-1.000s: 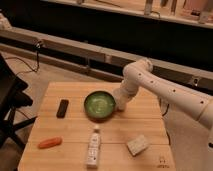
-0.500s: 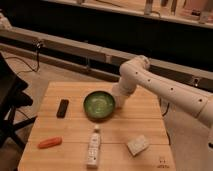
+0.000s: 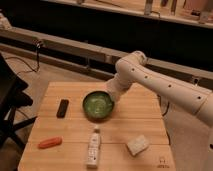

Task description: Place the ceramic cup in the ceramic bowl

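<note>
Where the white arm [image 3: 150, 80] drops from its elbow toward the wooden table [image 3: 75, 130], the gripper [image 3: 111, 95] sits high near the 2 o'clock edge of the ceramic bowl [image 3: 97, 106], well above the rim. Whether it is open or closed, and whether it has hold of anything, cannot be told; its end reads only as a pale mass against the bowl. The ceramic cup cannot be picked out apart from that pale end, so its place cannot be told either.

The bowl, green and glossy with a darker rim, stands upright near the middle of the table. At its 9 o'clock, apart from it, lies a small flat black object [image 3: 62, 107]. At its 6 o'clock is a white bottle [image 3: 93, 146], stretched along the 12-to-6 line with its cap end nearest the bowl. An orange object [image 3: 50, 143] lies toward 7 o'clock, near the table's edge, and a pale block [image 3: 137, 144] toward 4 o'clock. A dark chair [image 3: 10, 100] stands off the table's 9 o'clock side.
</note>
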You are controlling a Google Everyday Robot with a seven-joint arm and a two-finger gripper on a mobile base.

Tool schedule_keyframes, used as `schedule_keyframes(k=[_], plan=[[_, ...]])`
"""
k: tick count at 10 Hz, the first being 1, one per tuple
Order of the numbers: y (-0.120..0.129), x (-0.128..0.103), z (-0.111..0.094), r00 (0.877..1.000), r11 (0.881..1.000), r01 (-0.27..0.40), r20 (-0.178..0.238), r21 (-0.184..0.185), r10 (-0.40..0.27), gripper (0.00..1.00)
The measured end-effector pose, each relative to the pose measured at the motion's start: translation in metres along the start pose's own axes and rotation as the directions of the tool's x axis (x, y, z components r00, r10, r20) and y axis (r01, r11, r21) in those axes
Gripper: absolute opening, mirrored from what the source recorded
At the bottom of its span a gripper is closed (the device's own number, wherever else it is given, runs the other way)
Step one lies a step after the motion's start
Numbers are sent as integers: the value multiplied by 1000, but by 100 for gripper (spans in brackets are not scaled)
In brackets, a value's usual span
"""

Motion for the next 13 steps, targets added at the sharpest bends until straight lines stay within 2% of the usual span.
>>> schedule_keyframes(k=[2,4,5,6,7,8,9,10,11,13], plan=[[-8,-28,-7,998,999,49,49,20,-50,11],[-6,-50,-8,991,996,82,108,17,-83,11],[-4,-61,-7,985,995,103,140,8,-103,13],[-2,-75,-4,968,990,139,214,-24,-131,17],[-3,-80,0,962,991,132,245,-28,-121,11],[-7,-78,2,967,993,119,227,-21,-111,3],[-9,-70,3,977,994,106,187,-15,-101,0],[-9,-56,5,985,995,95,145,-9,-92,0],[-8,-45,3,988,996,91,126,-9,-89,0],[-5,-48,5,982,995,100,162,-14,-96,0]])
